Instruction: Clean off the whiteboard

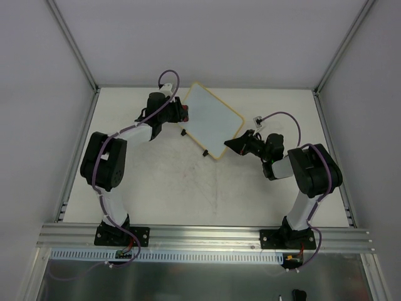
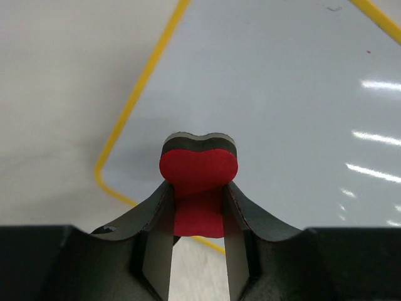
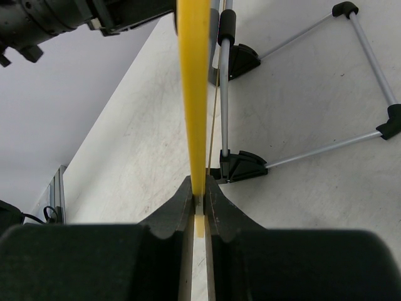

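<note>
Top external, white table [image 1: 188, 188], left pincer [image 2: 197, 191] pinching eraser [image 2: 198, 164], right pincer [image 3: 199, 191] pinching whiteboard [image 1: 210, 119]

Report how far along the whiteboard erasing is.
Done: the left hand is shut on the red eraser, and the right hand is clamped on the yellow frame of the whiteboard. The board face shows no scribbles in the top and left wrist views. In hand: the eraser is at the board's corner. Left: perhaps two tiny specks near the far edge, then setting things down.
</note>
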`<state>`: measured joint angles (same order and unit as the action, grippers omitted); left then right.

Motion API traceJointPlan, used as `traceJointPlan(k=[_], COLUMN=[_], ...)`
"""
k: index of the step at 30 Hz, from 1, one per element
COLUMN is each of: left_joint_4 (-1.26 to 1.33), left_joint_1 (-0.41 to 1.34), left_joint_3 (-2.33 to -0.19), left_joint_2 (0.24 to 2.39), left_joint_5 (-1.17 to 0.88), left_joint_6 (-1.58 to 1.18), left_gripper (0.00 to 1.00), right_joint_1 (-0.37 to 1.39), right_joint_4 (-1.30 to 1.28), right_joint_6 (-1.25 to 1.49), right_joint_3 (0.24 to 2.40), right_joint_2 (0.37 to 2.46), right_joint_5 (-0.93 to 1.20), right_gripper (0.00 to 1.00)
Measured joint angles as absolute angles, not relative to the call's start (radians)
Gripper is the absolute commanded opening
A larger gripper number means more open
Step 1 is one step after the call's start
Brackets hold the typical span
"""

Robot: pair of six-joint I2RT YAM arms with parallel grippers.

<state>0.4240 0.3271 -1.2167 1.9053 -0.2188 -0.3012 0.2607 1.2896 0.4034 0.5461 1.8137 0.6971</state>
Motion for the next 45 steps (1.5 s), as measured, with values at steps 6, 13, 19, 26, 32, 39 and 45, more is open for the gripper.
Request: traceJointPlan(k=[6, 13, 19, 26, 32, 39, 45], left_joint_4=[0.187, 0.057, -0.08, -0.175, -0.189, -0.202, -0.226], left_joint_1=[0.27, 0.268, 0.266, 0.266, 0.266, 0.266, 0.266], left_joint_3=[-1.146, -0.928, -0.826, -0.833, -0.836, -0.839, -0.825], left_joint_2=[1.666, 1.475, 1.508, 1.594, 1.593, 1.575, 1.513], left_joint_5=[-0.072, -0.038, -0.104, -0.157, -0.152, -0.144, -0.105], left_joint_6=[-0.35, -0.415, -0.439, -0.455, -0.455, -0.454, -0.456], left_gripper=[0.0, 0.0, 0.03, 0.14, 0.46, 0.74, 0.99], right_joint_1=[0.261, 0.261, 0.261, 0.262, 0.264, 0.264, 0.264], right_joint_4=[1.29, 1.29, 1.29, 1.29, 1.29, 1.29, 1.29], right_joint_6=[0.404, 0.403, 0.403, 0.403, 0.403, 0.403, 0.403], right_joint_3=[0.546, 0.546, 0.546, 0.546, 0.546, 0.546, 0.546], right_joint_2=[1.814, 1.814, 1.814, 1.814, 1.814, 1.814, 1.814], right_joint_5=[0.697, 0.697, 0.697, 0.697, 0.697, 0.697, 0.697], right_gripper=[0.0, 0.0, 0.0, 0.0, 0.0, 0.0, 0.0])
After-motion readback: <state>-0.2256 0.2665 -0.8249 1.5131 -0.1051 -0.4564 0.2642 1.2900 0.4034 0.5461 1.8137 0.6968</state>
